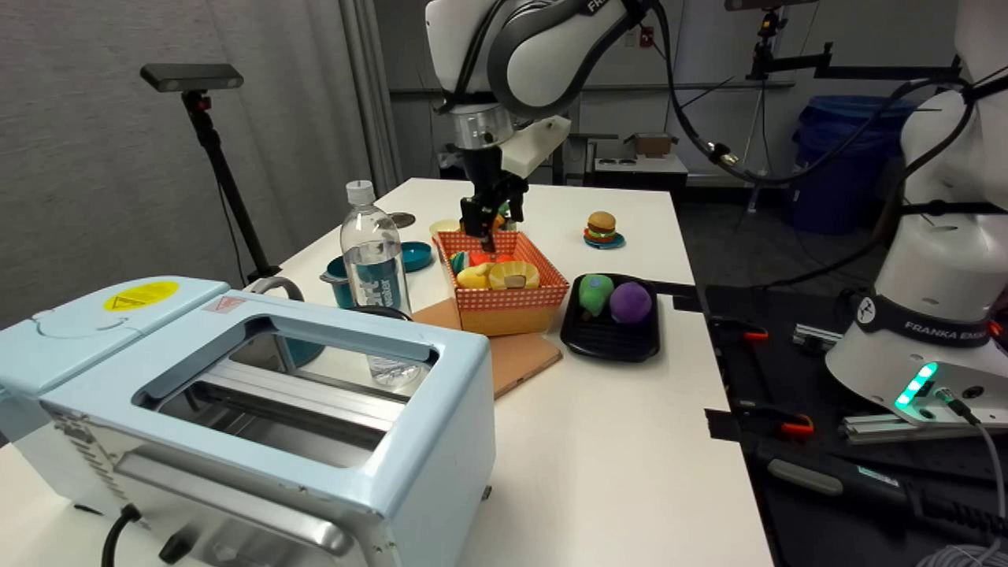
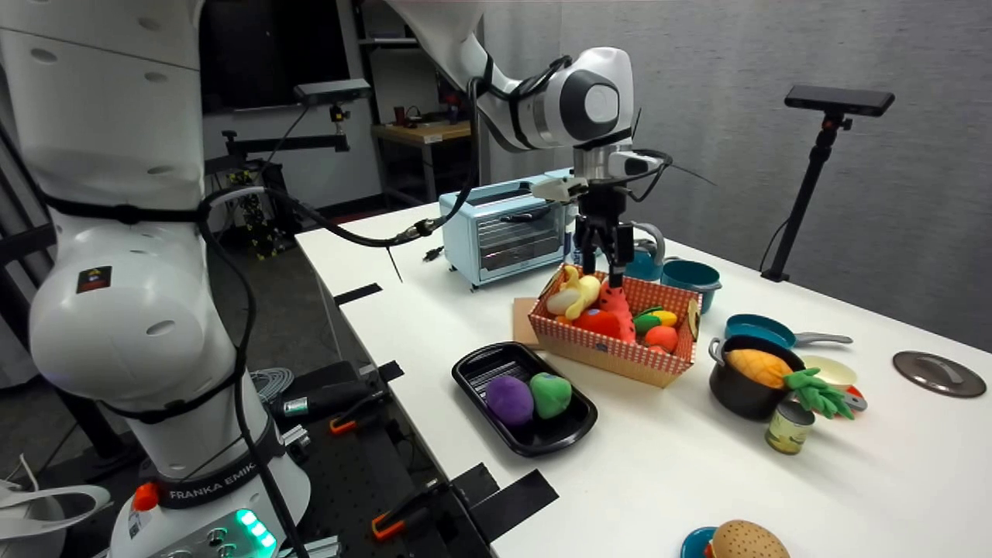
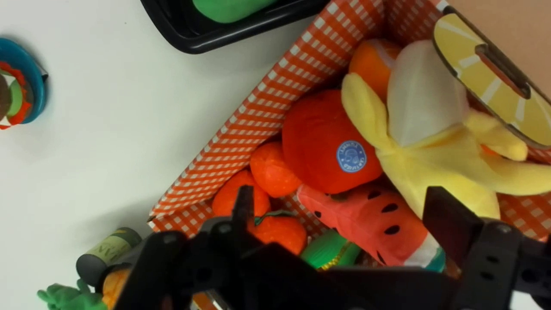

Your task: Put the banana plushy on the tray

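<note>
The banana plushy (image 3: 443,159), a half-peeled yellow and white soft toy, lies in the red-checked basket (image 3: 254,116) by its lemon-slice handle. It also shows in both exterior views (image 1: 474,276) (image 2: 577,294). The black tray (image 2: 535,446) stands beside the basket and holds a purple and a green toy; it shows in an exterior view (image 1: 610,346) and partly in the wrist view (image 3: 198,45). My gripper (image 3: 340,193) is open and empty above the basket, also seen in both exterior views (image 1: 501,224) (image 2: 603,267). Its fingers straddle the watermelon toy (image 3: 379,219); one finger overlaps the banana's lower end in view.
Red and orange toys (image 3: 327,142) lie near the banana. A brown board (image 1: 528,362) lies partly under the basket. A blue toaster oven (image 1: 441,394), a water bottle (image 1: 376,276), a black pot (image 2: 740,391), a can (image 2: 789,428) and a toy burger (image 1: 601,227) stand around.
</note>
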You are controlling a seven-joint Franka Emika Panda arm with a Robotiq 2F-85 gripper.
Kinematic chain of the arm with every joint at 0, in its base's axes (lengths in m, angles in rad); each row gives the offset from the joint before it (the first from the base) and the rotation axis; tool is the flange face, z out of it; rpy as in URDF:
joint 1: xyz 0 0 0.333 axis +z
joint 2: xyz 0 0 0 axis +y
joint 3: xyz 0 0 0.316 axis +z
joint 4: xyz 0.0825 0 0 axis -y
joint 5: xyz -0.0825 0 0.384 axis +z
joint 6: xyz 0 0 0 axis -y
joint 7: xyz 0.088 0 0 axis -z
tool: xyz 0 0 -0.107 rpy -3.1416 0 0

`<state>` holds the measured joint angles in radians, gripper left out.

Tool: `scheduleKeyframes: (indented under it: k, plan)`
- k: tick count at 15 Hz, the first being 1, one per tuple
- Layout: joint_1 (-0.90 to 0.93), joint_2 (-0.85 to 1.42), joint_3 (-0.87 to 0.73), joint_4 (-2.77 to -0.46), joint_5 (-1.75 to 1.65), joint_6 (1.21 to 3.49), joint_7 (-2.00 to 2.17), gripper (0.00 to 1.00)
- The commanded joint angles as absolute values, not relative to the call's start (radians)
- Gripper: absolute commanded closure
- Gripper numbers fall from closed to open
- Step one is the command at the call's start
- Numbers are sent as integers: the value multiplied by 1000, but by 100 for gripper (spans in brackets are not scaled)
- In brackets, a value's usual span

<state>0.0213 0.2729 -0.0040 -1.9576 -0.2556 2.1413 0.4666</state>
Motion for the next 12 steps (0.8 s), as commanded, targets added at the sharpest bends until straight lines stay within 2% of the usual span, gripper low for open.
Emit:
scheduleKeyframes:
  k: [1, 12]
  plan:
    - [52, 293, -25, -1931, -277, 2126, 449, 0]
    - [56, 302, -23, -1921, -295, 2117, 323, 0]
